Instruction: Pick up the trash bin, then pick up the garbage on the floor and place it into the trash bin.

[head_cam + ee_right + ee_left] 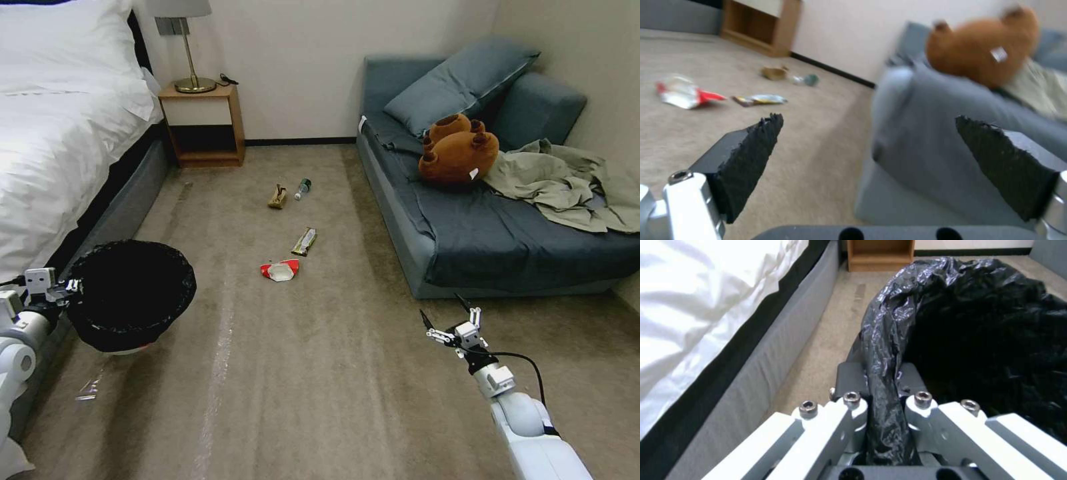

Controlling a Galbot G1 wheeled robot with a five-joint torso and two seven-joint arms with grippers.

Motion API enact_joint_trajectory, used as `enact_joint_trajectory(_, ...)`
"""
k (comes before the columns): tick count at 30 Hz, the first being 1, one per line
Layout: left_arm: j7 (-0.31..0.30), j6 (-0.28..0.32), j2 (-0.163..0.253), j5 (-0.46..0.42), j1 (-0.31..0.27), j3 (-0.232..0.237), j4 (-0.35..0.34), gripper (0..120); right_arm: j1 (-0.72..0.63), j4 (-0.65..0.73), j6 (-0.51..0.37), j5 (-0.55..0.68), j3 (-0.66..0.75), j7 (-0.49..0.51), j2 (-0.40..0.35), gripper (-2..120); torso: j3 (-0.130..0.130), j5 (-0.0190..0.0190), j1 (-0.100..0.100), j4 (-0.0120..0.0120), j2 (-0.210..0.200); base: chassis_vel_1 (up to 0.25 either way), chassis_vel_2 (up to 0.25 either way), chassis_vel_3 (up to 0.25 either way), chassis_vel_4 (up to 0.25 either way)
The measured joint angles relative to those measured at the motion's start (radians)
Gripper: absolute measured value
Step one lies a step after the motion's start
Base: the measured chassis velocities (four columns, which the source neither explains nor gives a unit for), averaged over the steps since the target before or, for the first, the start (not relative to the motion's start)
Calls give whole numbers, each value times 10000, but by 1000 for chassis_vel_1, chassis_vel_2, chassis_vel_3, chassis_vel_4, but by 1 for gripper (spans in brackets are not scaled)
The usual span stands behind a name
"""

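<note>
Grey sofa [467, 233] is lying right of the carpet, white bed [53, 133] left. Round trash bin [130, 293], glossy crinkled black liner, is hanging beside the bed, left gripper [880, 386] pinching its rim. Right gripper [450, 320] is hovering spread wide near the sofa corner. Flat red-and-white wrapper [280, 270], gold wrapper [304, 241], tan scrap [277, 196] and probably a small bottle [303, 188] are lying mid-carpet.

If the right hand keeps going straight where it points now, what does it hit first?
Probably the sofa's near corner: it sits between the open fingers of the right hand, ahead of the plush bear. Depth is unclear.
</note>
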Motion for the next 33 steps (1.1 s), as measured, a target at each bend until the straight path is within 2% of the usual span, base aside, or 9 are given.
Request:
enact_joint_trajectory(7,-29,1,-202,47,291,-192,-190,5,330,-1509,-229,568,536,172,367,100,0,1,0,1,0,0,0,0,0)
enact_joint_trajectory(16,-40,41,-290,63,382,-226,-356,5,404,-2155,-92,617,768,203,376,100,0,2,0,0,0,0,0,0,0)
enact_joint_trajectory(22,-32,43,-347,124,411,-224,-356,5,346,-1892,-58,552,713,187,326,100,0,2,0,0,0,0,0,0,0)
enact_joint_trajectory(23,0,43,-352,140,414,-207,-345,5,296,-1371,-87,383,614,183,214,100,0,1,0,0,0,0,0,0,0)
enact_joint_trajectory(27,35,41,-387,169,404,-174,-291,5,328,-703,-233,60,450,291,72,100,-1,-3,0,2,0,0,0,0,0)
enact_joint_trajectory(33,92,36,-363,185,407,-167,-275,5,326,-210,-397,-168,188,531,-95,100,0,1,0,1,1,0,0,0,0)
